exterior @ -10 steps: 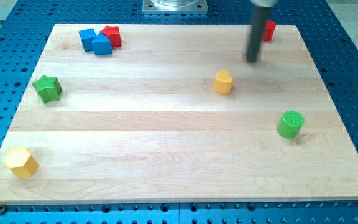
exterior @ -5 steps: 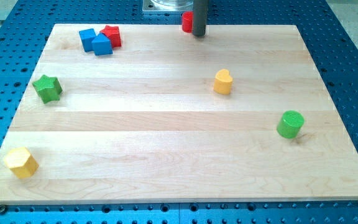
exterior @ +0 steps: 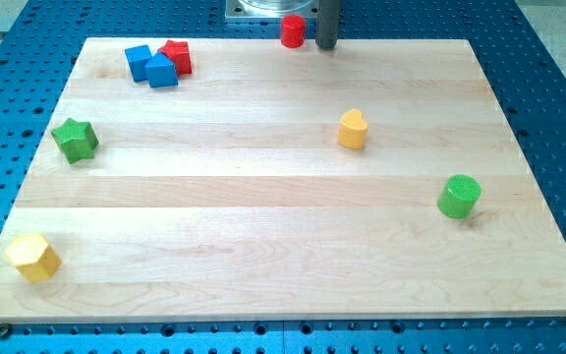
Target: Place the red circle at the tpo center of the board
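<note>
The red circle (exterior: 293,30) sits at the very top edge of the board (exterior: 263,206), close to the middle of that edge, perhaps a shade to the view's right of dead centre. That is where the task wants it, so I judge the placing as good as done. My tip (exterior: 327,46) stands just beside the circle on its right, with a narrow gap showing between them; from this angle I cannot be sure whether the rod grazes the block higher up. Being on the right side makes sense for a block meant to travel leftward along the top edge. There is no pincer on this arm, only the rod, so nothing can be said of wide or narrow; it holds nothing and can only shove.

The other blocks lie well apart from the work. Two blue blocks (exterior: 149,65) and a red block (exterior: 177,55) huddle touching one another near the top left corner. A green star (exterior: 75,139) rests by the left edge, a yellow hexagon (exterior: 33,257) near the bottom left corner, a yellow heart (exterior: 353,129) right of centre, and a green cylinder (exterior: 459,196) toward the right edge. The board itself lies on a blue perforated desk (exterior: 548,118).

Any further nudge should be slight, as the circle is already at the rim and could slide off the board.
</note>
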Robot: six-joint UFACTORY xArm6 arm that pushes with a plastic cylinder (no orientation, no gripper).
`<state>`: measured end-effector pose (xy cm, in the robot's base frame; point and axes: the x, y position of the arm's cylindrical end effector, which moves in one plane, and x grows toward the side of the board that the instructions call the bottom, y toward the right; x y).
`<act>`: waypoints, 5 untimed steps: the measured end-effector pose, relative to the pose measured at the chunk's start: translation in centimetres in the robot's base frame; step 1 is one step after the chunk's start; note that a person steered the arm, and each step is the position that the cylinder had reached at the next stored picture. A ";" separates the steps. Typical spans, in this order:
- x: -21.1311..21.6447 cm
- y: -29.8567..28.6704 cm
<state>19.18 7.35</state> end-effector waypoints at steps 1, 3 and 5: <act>0.2 -1.3; 9.0 1.3; 21.8 2.6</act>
